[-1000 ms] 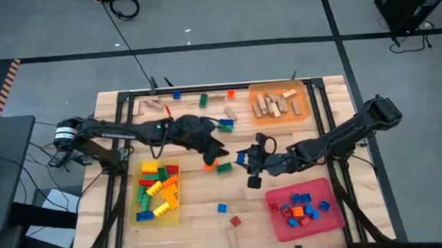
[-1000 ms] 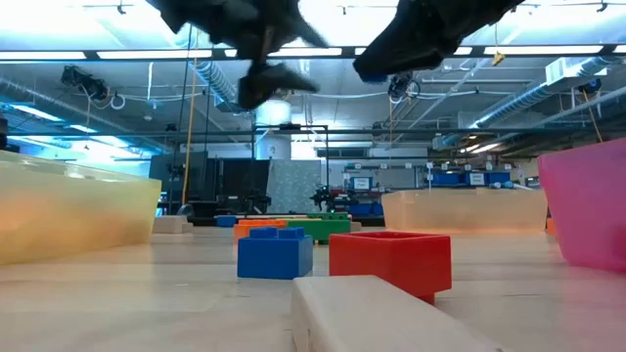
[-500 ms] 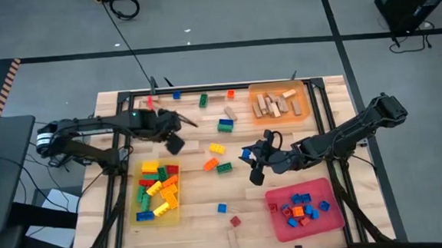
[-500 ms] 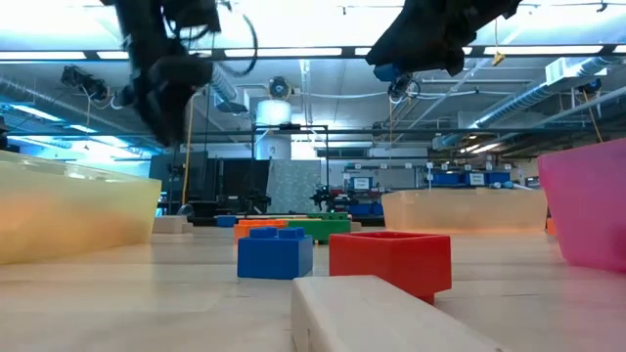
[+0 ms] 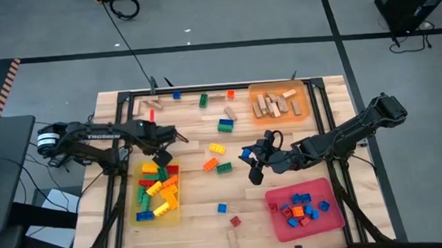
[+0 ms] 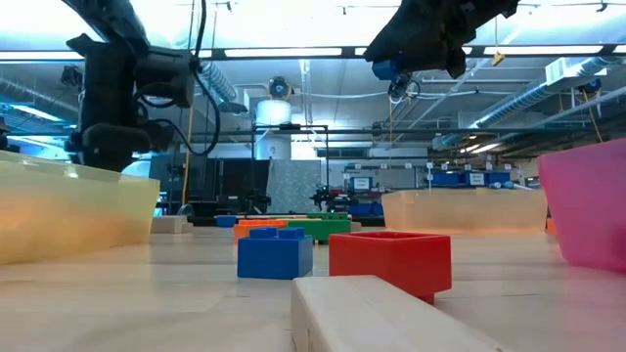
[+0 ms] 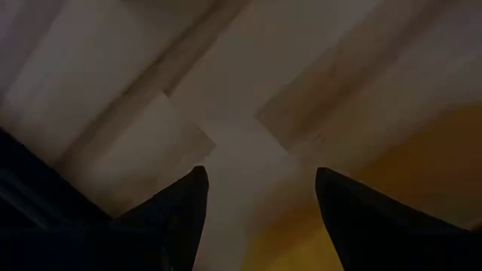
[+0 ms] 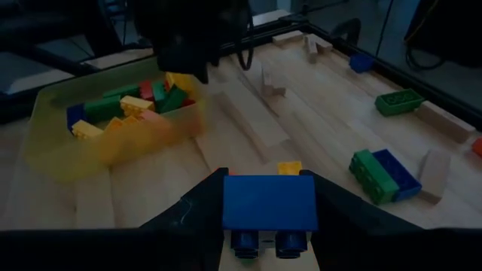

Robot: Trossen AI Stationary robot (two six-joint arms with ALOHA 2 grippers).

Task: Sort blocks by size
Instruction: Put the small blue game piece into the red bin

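Wooden table (image 5: 194, 195) carries three trays: yellow tray (image 5: 134, 206) at the left, orange tray (image 5: 300, 96) at the far right, red tray (image 5: 330, 217) at the near right. The right wrist view shows the load: a small blue brick (image 8: 269, 202), studs facing down, clamped between the right gripper's (image 5: 247, 156) fingers. Overhead, that arm reaches high toward mid-table, above loose blocks (image 5: 217, 156). Left gripper (image 5: 162, 156) hangs over the yellow tray's far edge, fingers (image 7: 181, 207) spread wide and empty. Low view places a red brick (image 6: 389, 261) and a second blue brick (image 6: 274, 254) near the camera.
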